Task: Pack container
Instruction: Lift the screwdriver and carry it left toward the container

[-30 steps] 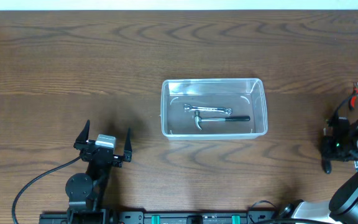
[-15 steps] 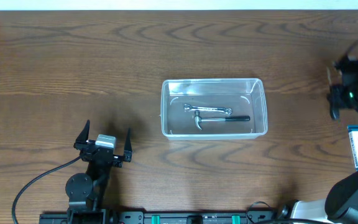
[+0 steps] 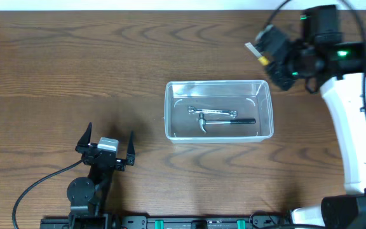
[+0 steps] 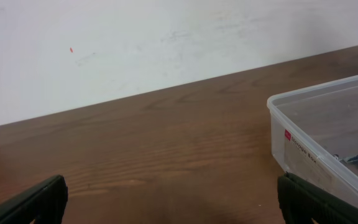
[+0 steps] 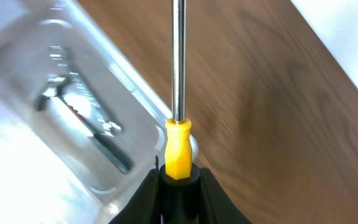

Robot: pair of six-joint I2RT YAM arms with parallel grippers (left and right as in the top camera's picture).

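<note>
Container, our clear rectangular plastic tub, sits just beside the right pincer, which clamps a yellow-handled steel screwdriver. If we release early, it could clip the rim.

right arm: white link, green light | left arm: black, cabled | left end effector: black fingers

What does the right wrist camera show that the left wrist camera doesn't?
Only the right wrist view shows the screwdriver, its yellow-and-black handle clamped in the right gripper. Only the left wrist view shows a label on the container and the left gripper spread open and empty. Both show the clear container holding metal tools and the wooden table.
</note>
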